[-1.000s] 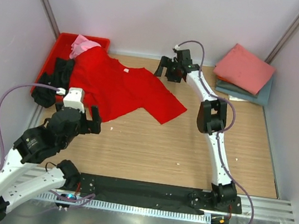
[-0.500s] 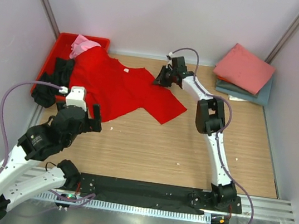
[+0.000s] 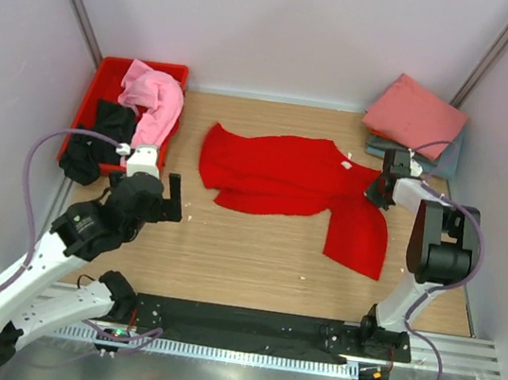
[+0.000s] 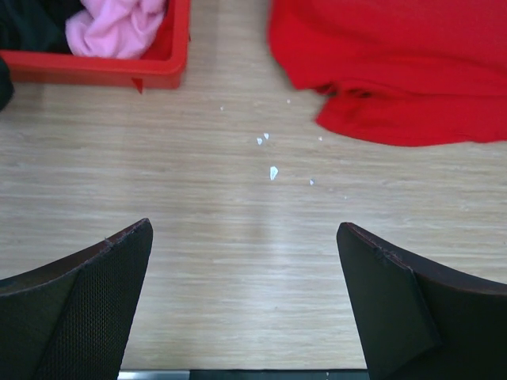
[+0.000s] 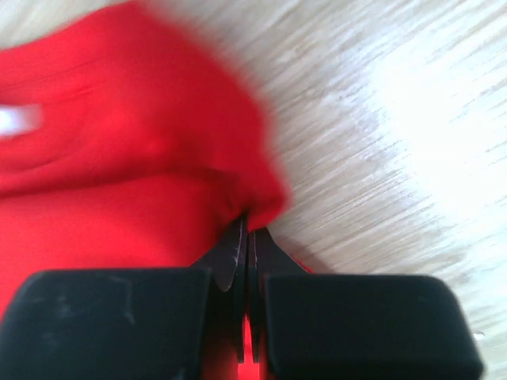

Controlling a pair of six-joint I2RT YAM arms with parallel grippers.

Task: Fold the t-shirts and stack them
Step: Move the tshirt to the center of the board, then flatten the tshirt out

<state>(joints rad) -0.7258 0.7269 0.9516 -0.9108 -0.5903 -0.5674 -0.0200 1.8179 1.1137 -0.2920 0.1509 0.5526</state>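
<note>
— Where is the bright red t-shirt (image 3: pixel 280 173) seen?
— It is spread across the middle of the bench (image 3: pixel 253 257). Its right edge is pinched in the right hand (image 5: pixel 244 237), whose fingers are clamped on the cloth.
— And the left hand (image 4: pixel 244 228)?
— Its fingers are held wide apart above bare wood, near the red crate (image 3: pixel 99 71), where a light pink t-shirt (image 3: pixel 153 98) is heaped.
</note>
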